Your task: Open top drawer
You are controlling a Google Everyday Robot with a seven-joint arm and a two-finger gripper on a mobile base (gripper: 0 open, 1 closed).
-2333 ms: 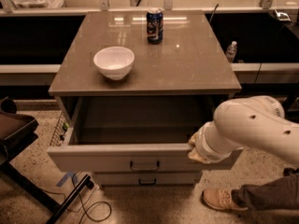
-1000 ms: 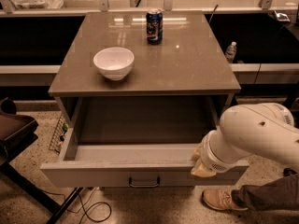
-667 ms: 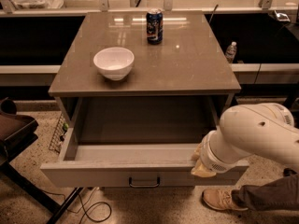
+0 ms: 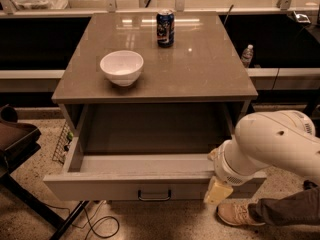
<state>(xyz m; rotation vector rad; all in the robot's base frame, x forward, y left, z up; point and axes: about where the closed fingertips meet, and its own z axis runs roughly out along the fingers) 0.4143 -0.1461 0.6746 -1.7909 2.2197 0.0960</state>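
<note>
Sitting pulled out: top drawer (image 4: 100, 189) | claw (image 4: 218, 188) at its front rim, grip can't tell | bowl (image 4: 121, 66), can (image 4: 165, 28) on countertop (image 4: 205, 69)

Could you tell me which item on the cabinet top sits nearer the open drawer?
The white bowl, front left; the blue can stands farther back. The gripper is at the top drawer's right front.

fat white rounded arm (image 4: 272, 141) enters from right, wrist angled down-left; cream pincer (image 4: 218, 190) at tip, sitting low, pointing downward
</note>
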